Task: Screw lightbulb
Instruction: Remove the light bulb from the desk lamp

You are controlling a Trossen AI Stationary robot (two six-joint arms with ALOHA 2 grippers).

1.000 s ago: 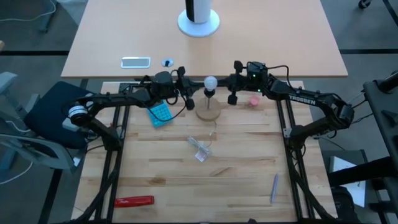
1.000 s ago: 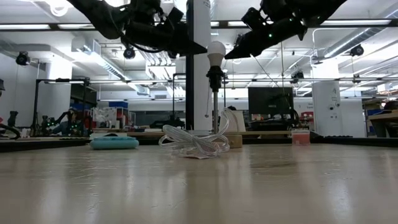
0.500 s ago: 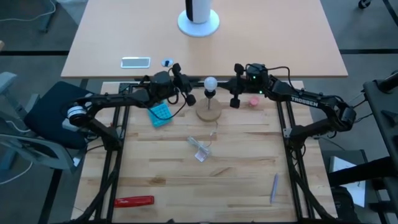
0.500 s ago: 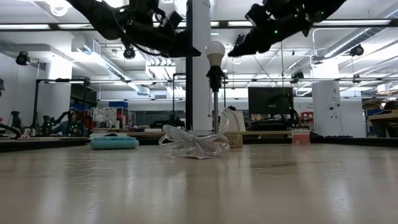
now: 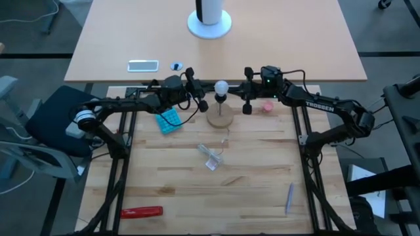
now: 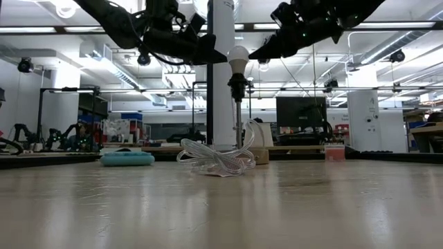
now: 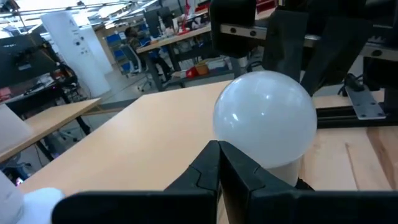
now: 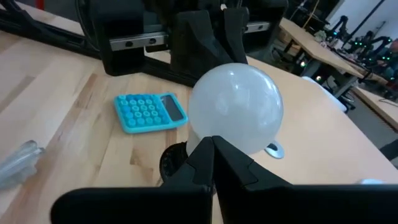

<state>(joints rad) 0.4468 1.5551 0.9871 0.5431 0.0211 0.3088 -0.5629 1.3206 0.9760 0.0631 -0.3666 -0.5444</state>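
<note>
The white lightbulb (image 5: 222, 86) sits upright in a dark socket (image 6: 237, 86) on a thin stem that stands on a round wooden disc (image 5: 220, 120). My left gripper (image 5: 207, 94) is shut, level with the bulb on its left side. Its fingertips (image 7: 218, 144) point at the globe (image 7: 264, 118). My right gripper (image 5: 237, 92) is shut on the bulb's right side, also pointing at the globe (image 8: 235, 106). Both arms hang well above the table in the low view. My left gripper has its shut fingertips right at the globe's left side, coming in level. I cannot tell whether they touch it. My right gripper has its shut fingertips (image 8: 213, 140) right at the globe's right side, coming in level. I cannot tell whether they touch it.
A blue calculator (image 5: 167, 120) lies left of the disc and a pink-red round thing (image 5: 268, 105) lies to its right. A coiled clear cable lies at mid-table. A red-handled tool (image 5: 141, 212) and a grey pen (image 5: 289, 196) lie near the front edge.
Both grippers have stayed beside the bulb at its height. The left gripper has turned a little about its own axis. The bulb and lamp stand as before.
</note>
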